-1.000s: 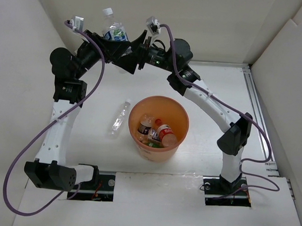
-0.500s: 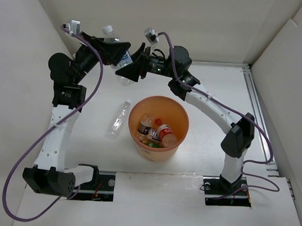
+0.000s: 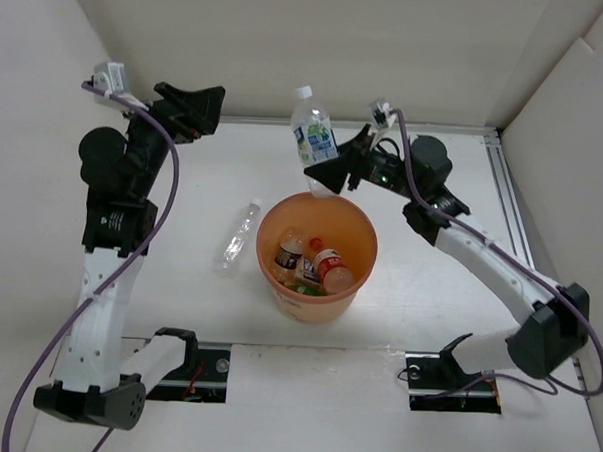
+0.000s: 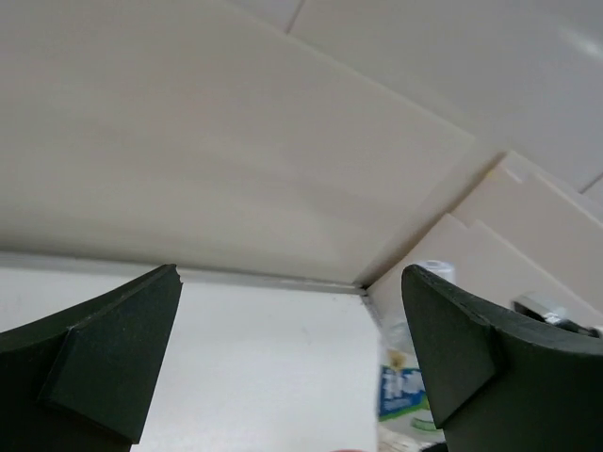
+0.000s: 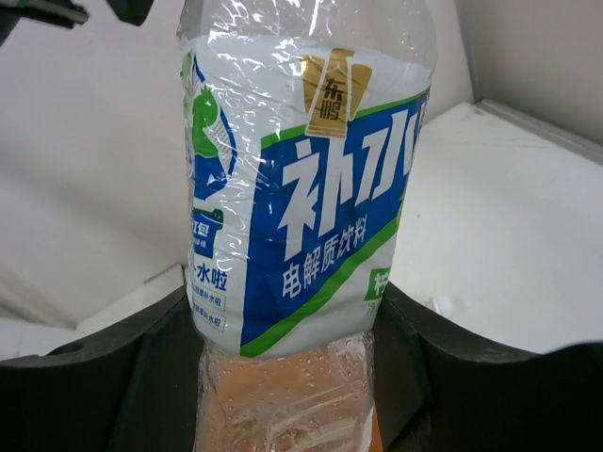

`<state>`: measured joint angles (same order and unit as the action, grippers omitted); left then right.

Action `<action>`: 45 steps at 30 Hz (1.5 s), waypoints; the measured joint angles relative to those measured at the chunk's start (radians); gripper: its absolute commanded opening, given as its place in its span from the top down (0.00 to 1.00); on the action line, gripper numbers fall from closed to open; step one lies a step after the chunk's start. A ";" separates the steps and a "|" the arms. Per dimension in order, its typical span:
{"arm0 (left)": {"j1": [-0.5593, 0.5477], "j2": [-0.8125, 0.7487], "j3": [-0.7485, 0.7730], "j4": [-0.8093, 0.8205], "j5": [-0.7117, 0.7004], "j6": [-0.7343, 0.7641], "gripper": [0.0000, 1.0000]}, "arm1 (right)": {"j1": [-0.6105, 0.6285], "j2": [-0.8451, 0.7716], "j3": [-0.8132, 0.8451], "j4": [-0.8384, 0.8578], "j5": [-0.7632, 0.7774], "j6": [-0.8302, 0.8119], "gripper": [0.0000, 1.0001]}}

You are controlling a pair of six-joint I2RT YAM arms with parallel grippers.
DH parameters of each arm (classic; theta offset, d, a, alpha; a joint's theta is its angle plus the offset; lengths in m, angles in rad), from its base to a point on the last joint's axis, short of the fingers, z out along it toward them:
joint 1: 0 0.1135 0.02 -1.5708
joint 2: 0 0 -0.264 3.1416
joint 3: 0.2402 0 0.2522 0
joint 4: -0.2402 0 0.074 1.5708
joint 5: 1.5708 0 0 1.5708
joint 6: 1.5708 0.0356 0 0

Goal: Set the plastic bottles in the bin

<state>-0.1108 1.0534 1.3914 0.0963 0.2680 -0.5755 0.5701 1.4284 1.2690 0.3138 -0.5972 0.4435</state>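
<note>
bin mid-table, we count several bottles inside | clear bottle lies on the table at its 9 o'clock | right pincer clamps the labelled bottle low, upright above the 12 o'clock rim; we fear release here clips the rim and spills outside | left pincer at 10 o'clock, agape, empty

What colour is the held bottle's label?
The bottle's label is blue, white and green; right wrist view shows it best.

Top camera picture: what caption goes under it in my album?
Right gripper holds a blue-labelled bottle over the orange bin; left gripper is open.
</note>
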 measured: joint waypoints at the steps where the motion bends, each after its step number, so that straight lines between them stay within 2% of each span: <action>1: 0.000 -0.033 -0.033 -0.025 -0.021 0.005 0.00 | 0.002 -0.029 -0.029 -0.008 0.006 -0.010 0.97; 3: 0.000 -0.099 -0.124 -0.053 -0.056 0.011 0.00 | 0.027 -0.123 -0.118 -0.024 0.031 -0.043 0.94; 5: 0.000 -0.136 -0.202 -0.098 -0.075 0.013 0.00 | 0.051 -0.204 -0.190 -0.046 0.050 -0.067 0.74; 8: 0.000 -0.145 -0.293 -0.137 -0.088 0.016 0.00 | 0.090 -0.303 -0.283 -0.064 0.087 -0.092 0.00; 12: 0.000 -0.080 -0.395 -0.220 -0.089 0.031 0.00 | 0.117 -0.373 -0.316 -0.119 0.140 -0.135 0.00; 20: -0.019 0.085 -0.399 -0.418 -0.113 0.150 0.00 | 0.127 -0.511 -0.315 -0.224 0.216 -0.194 0.00; 26: -0.145 0.204 -0.383 -0.456 -0.173 0.206 0.00 | 0.132 -0.590 -0.284 -0.278 0.246 -0.227 0.00; 33: -0.146 0.384 -0.377 -0.492 -0.259 0.219 0.00 | 0.138 -0.676 -0.279 -0.315 0.249 -0.255 0.00; 38: -0.145 0.497 -0.370 -0.489 -0.269 0.219 0.00 | 0.138 -0.742 -0.295 -0.315 0.241 -0.268 0.00; 42: -0.145 0.616 -0.350 -0.487 -0.280 0.215 0.06 | 0.138 -0.790 -0.317 -0.319 0.235 -0.275 0.00; 45: -0.148 0.689 -0.311 -0.509 -0.324 0.206 0.23 | 0.138 -0.817 -0.329 -0.325 0.235 -0.283 0.00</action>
<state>-0.2584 1.7424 1.0801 -0.4122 -0.0559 -0.3691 0.7082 0.6117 0.9398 -0.0113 -0.3626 0.1604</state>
